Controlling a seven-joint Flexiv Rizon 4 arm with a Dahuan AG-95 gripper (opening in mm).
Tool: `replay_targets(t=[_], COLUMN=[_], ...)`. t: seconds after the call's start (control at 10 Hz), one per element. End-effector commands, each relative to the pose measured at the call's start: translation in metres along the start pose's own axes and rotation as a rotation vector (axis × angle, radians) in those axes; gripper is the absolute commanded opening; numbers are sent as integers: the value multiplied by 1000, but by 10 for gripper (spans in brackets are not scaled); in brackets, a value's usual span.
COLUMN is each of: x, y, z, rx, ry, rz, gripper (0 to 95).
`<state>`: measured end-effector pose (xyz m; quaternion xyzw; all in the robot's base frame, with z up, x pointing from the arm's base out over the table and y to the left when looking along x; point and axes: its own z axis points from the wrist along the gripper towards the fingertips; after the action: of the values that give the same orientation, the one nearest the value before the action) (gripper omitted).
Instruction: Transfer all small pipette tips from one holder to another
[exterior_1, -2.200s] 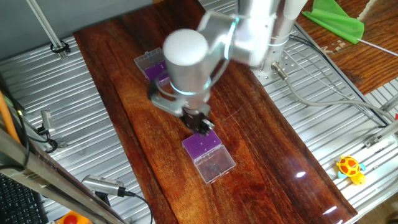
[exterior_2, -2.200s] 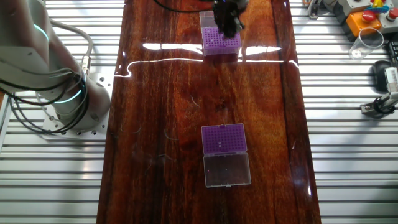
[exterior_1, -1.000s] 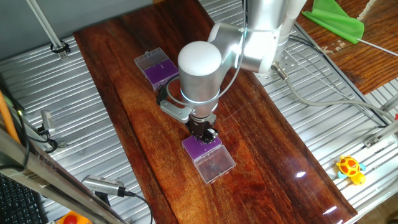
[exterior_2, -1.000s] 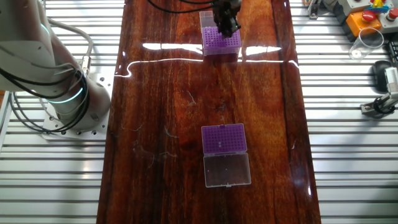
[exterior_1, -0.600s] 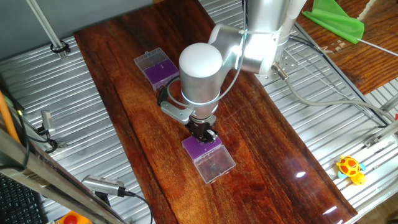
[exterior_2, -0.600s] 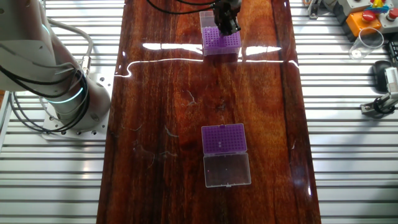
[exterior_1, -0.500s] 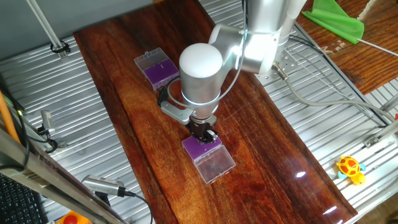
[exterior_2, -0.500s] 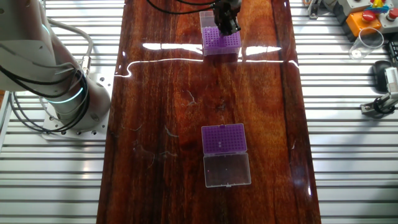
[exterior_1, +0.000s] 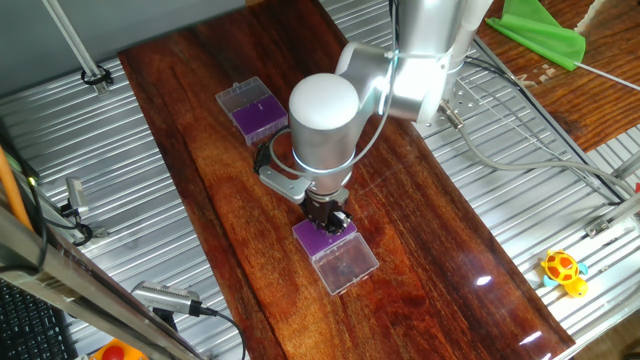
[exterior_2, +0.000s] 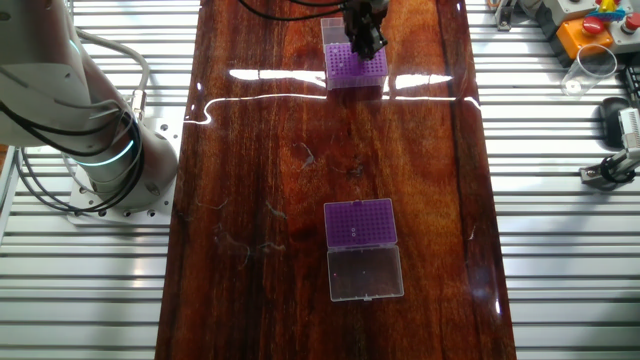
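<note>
Since the earliest picture the arm has gone from a blurred move over the near box to a settled pose above the same one, and in the last second it has hardly shifted.

From one fixed view, the tool (exterior_1: 328, 217) hangs straight down from the arm's white round joint (exterior_1: 323, 117) with its dark fingertips at the purple insert of the near tip box (exterior_1: 334, 251), at the edge nearest the arm. Whether the fingers are clenched or released cannot be told; they are too small and dark against the insert. That box's clear lid lies flat, folded out on the side away from the tool, with dark specks showing through it. A second tip box (exterior_1: 254, 109) sits well apart from the tool, farther up the desk (exterior_1: 420, 250), its clear lid folded out too. No small pipette tips can be made out on either insert in this view.

From the other fixed view, the tool (exterior_2: 364, 38) stands over the upper box (exterior_2: 355, 66), its fingertips at the purple top. The other box (exterior_2: 362, 248) lies well apart from the tool, down the desk, lid open flat. Small pipette tips (exterior_2: 357, 228) show there only as a faint speck on the purple insert.
</note>
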<state>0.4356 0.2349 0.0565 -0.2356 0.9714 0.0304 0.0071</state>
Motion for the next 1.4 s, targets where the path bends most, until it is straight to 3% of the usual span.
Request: replay_targets(t=[0.1, 0.5, 0.6, 1.3, 1.4], x=[1, 1, 1, 1, 1], y=[-1, -1, -1, 0, 0], z=[0, 2, 2, 5, 5], rx=[6, 7, 7, 12, 13], ry=[1, 1, 1, 3, 4], rz=[-1, -2, -2, -7, -8], gripper=[0, 0, 190, 190, 0])
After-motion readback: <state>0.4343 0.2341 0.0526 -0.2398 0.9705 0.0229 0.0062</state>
